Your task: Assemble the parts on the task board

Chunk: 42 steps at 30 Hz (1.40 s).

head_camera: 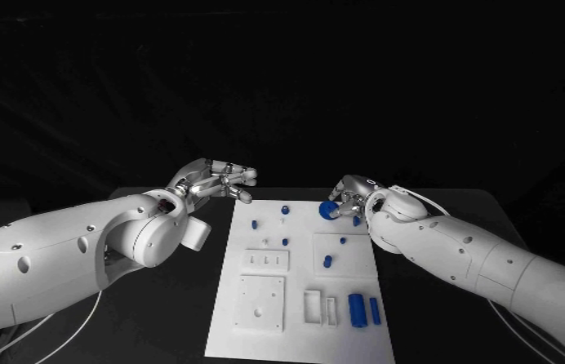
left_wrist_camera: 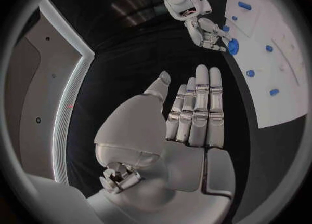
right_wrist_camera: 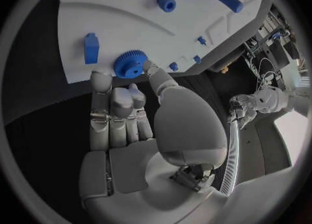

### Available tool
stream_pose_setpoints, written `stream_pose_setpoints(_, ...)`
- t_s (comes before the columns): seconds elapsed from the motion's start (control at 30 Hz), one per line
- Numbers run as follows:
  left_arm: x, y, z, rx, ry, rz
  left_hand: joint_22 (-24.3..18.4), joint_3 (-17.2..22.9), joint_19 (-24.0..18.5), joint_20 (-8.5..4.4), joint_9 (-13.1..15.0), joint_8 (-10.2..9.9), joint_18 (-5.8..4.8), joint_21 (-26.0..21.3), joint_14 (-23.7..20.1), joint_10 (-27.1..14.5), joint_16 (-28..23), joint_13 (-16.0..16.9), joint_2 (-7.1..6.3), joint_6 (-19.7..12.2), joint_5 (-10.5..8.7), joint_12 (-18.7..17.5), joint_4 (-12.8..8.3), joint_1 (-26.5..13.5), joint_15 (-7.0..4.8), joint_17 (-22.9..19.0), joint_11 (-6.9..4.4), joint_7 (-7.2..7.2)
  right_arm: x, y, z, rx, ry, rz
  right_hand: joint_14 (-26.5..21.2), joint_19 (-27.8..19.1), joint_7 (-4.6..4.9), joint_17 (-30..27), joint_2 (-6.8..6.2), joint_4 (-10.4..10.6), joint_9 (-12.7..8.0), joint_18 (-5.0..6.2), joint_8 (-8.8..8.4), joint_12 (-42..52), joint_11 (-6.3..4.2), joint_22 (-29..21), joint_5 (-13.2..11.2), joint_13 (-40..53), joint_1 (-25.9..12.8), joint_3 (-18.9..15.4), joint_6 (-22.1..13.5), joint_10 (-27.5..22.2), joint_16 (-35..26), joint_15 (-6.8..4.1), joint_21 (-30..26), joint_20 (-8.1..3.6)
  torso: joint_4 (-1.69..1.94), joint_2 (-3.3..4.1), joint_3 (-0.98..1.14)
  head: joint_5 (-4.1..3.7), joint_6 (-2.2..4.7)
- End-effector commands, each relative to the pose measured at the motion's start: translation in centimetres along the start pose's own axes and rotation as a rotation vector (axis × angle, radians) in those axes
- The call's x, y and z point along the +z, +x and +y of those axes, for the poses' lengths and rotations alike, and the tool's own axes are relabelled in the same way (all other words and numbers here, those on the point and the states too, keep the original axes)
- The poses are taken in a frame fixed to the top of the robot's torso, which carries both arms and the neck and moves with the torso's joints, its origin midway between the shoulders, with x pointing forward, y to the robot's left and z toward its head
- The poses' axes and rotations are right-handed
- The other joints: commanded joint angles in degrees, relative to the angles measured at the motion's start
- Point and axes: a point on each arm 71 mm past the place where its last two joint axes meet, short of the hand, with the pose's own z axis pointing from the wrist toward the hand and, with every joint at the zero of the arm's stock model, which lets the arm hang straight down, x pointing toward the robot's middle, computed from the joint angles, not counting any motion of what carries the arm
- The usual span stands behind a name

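The robot's silver many-fingered right hand reaches for a small blue toothed gear at the far right edge of the white rectangular task board, while the silver left hand hovers off the board's far left corner with its fingers straight, side by side and holding nothing. The long white board lies in the middle of the black table, its recessed pockets towards the near end largely unfilled. Two blue cylindrical pieces lie side by side near the board's near right corner; another short blue piece lies at mid-board, and several small blue pegs stand or lie towards the far end. Judging by the scattered pieces and open pockets, assembly looks to be at an early stage, the gear not yet seated and most parts left to place
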Motion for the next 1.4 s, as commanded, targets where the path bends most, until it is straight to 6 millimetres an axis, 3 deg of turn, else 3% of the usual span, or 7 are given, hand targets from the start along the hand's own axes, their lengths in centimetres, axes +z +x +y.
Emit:
stream_pose_setpoints(0.03,0.1,0.2,-0.1,-0.001,0.009,0.019,-0.1,0.2,-0.5,0.1,0.0,-0.2,0.36,0.4,0.0,-0.3,0.2,0.0,0.04,-0.2,0.29,-0.2,-0.3,-0.4,-0.17,0.1,-0.12,-0.03,0.1,0.1,-0.1,-0.022,0.001,-0.011,0.4,2.1,0.03,0.2,-0.02,-0.1,0.1,0.94,-0.07,1.2,-0.08,2.2,0.3,0.5,-0.1,0.0,-0.1,0.7,-0.1,0.12,-0.2,0.35,0.05,-0.05,0.08,0.1,-0.07)
stream_pose_setpoints(0.27,0.1,0.2,-0.1,-0.001,0.008,0.019,-0.1,0.1,-0.6,0.11,0.0,-0.2,0.36,0.4,0.0,-0.4,0.2,0.0,0.02,-0.2,0.29,-0.2,-0.3,-0.5,-0.17,0.1,-0.12,-0.03,0.2,0.3,-0.1,-0.021,0.006,-0.021,0.5,2.2,0.04,0.6,0.04,0.0,0.0,0.91,-0.07,2.1,-0.06,2.6,0.1,1.1,-0.2,0.4,0.0,0.8,0.0,0.15,-0.2,0.36,-0.08,-0.03,0.04,0.19,0.05)
stream_pose_setpoints(0.4,0.2,0.2,-0.1,-0.001,0.007,0.021,-0.1,0.1,-0.6,0.11,0.0,-0.2,0.36,0.4,0.0,-0.4,0.2,0.0,0.02,-0.2,0.29,-0.2,-0.3,-0.5,-0.17,0.1,-0.12,-0.03,0.3,0.4,-0.1,-0.019,0.009,-0.026,0.5,2.2,0.05,0.6,0.08,0.1,0.1,0.91,-0.06,2.1,-0.05,2.6,0.0,1.1,-0.2,0.6,0.0,0.8,0.0,0.16,-0.2,0.37,-0.07,0.0,0.15,0.25,-0.03)
stream_pose_setpoints(0.67,0.2,0.2,0.0,-0.001,0.005,0.023,-0.2,0.1,-0.6,0.12,-0.1,-0.2,0.36,0.4,0.0,-0.4,0.2,0.0,0.01,-0.2,0.27,-0.2,-0.2,-0.6,-0.16,0.1,-0.11,-0.02,0.5,0.6,0.0,-0.019,0.013,-0.022,0.5,2.3,0.03,0.8,0.08,0.4,0.1,0.92,-0.03,2.2,-0.06,2.8,-0.1,1.1,-0.5,0.9,0.1,0.8,0.0,0.16,-0.3,0.38,-0.08,0.07,0.09,0.22,-0.03)
stream_pose_setpoints(0.9,0.2,0.2,0.0,-0.001,0.006,0.023,-0.2,0.1,-0.6,0.13,-0.1,-0.2,0.36,0.4,0.0,-0.4,0.2,0.0,0.11,-0.2,0.27,-0.2,-0.1,-0.6,-0.15,0.0,-0.1,-0.02,0.7,1.0,0.0,-0.025,0.031,0.008,0.7,2.7,-0.07,2.4,-0.16,2.8,0.0,0.89,-0.06,6.4,-0.05,3.5,0.5,4.2,-1.3,0.5,0.5,2.6,1.7,0.1,2.6,0.3,-0.02,0.01,0.11,0.31,-0.28)
stream_pose_setpoints(1.4,0.3,0.3,0.0,-0.001,0.005,0.023,-0.3,0.0,-0.5,0.13,-0.1,-0.2,0.36,0.4,0.0,-0.4,0.2,0.0,0.11,-0.3,0.26,-0.2,0.0,-0.7,-0.15,0.1,-0.1,0.01,1.0,1.8,-0.3,-0.042,0.061,0.072,0.7,2.5,-0.19,2.6,-0.03,3.0,0.0,0.81,-0.07,6.6,-0.13,3.5,1.3,4.6,-1.5,1.6,1.0,2.8,2.0,0.1,3.4,0.28,-0.11,0.09,0.17,0.36,-0.37)
